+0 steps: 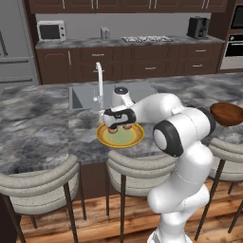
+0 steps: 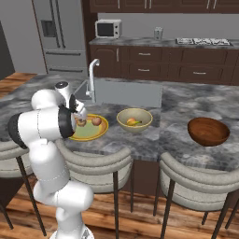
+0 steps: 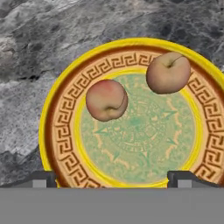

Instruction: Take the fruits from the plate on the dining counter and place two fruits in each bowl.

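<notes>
Table [image 1: 38,123] grey marbled stone, polished; plate [image 3: 61,109] glazed, patterned; dark bowl [image 2: 208,131] wood-like; two fruits [image 3: 106,99] smooth, matt skin.

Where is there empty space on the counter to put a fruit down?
Bare stone lies on the dining counter between the cream bowl and the brown bowl, and left of the plate. The plate's green middle is free too. It is crowded by its two fruits under the open gripper.

Microwave [image 1: 51,30] and coffee maker [image 1: 197,27] stood on back counter [image 1: 71,43], hob [image 1: 147,39] between, fridge [image 2: 60,32] at left, stools [image 1: 40,178] lined up in front
</notes>
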